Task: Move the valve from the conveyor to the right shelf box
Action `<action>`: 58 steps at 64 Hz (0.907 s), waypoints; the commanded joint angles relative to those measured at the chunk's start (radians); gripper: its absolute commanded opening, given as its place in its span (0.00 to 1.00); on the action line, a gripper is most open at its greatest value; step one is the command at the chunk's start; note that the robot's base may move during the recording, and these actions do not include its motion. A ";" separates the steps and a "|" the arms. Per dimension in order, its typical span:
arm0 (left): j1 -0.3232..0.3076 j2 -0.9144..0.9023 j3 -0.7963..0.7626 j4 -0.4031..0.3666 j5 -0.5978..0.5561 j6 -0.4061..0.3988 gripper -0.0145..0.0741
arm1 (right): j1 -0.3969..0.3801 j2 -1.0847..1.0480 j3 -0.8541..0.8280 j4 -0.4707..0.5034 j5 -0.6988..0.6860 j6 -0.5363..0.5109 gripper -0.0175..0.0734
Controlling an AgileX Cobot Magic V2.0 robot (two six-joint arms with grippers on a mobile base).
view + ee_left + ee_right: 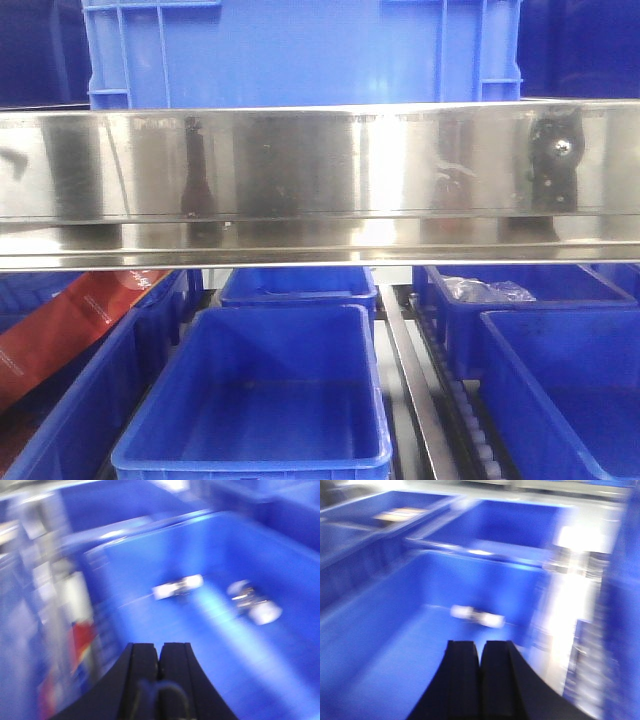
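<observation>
Both wrist views are smeared by motion. My left gripper [159, 652] is shut with nothing in it, above a blue box [150, 555]. On that box's floor lie a silvery, valve-like part [252, 602] and a white cylindrical piece [177, 586], both well ahead of the fingertips. My right gripper [480, 650] is also shut and empty over another blue box [385, 630], where a white and metal piece [477, 616] rests near the far wall. The blur hides whether it is a valve. The conveyor is out of view. Neither gripper shows in the front view.
A shiny steel shelf rail [320, 185] crosses the front view, with a blue crate [300, 50] above it. Below stand blue boxes: centre [250, 400], right [560, 390], and back right holding a plastic bag [485, 292]. A red pack [60, 330] lies at left. Roller track [470, 420] separates the boxes.
</observation>
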 commanded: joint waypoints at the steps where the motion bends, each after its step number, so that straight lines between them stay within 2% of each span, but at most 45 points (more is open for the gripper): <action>1: 0.026 -0.072 0.079 -0.020 -0.032 -0.013 0.04 | -0.026 -0.046 0.062 -0.004 0.002 -0.004 0.02; 11: 0.056 -0.227 0.370 -0.020 -0.181 -0.013 0.04 | -0.030 -0.149 0.281 -0.036 -0.077 -0.004 0.02; 26: 0.056 -0.521 0.831 -0.022 -0.453 -0.013 0.04 | -0.030 -0.380 0.718 -0.040 -0.366 -0.004 0.02; 33: 0.056 -0.668 1.007 -0.022 -0.541 -0.013 0.04 | -0.030 -0.511 0.940 -0.054 -0.499 -0.004 0.02; 44: 0.056 -0.857 1.195 -0.022 -0.599 -0.013 0.04 | -0.030 -0.701 1.210 -0.101 -0.632 -0.004 0.01; 58: 0.056 -1.030 1.346 -0.022 -0.603 -0.013 0.04 | -0.028 -0.932 1.483 -0.117 -0.706 -0.004 0.01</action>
